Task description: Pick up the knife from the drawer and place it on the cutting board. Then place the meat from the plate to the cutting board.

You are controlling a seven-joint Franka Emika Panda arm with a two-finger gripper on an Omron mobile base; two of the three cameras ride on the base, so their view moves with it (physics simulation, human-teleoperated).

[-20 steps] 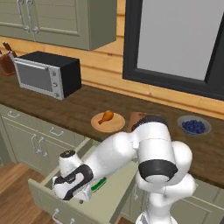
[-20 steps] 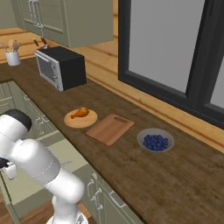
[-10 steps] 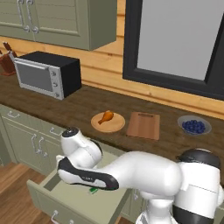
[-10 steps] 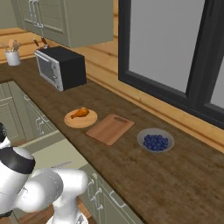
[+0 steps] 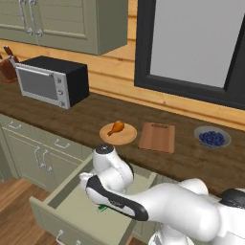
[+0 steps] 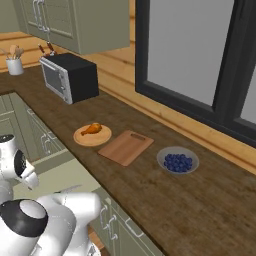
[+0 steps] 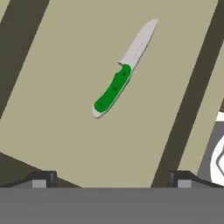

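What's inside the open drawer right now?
The drawer holds one knife, green-handled, lying flat on its floor. In the left base view the arm covers most of it, so that part of the floor is hidden there.

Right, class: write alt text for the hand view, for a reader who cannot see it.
A small knife with a green handle and short grey blade lies flat and diagonal on the pale floor of the open drawer. The gripper hangs above it with its jaws wide apart, holding nothing.
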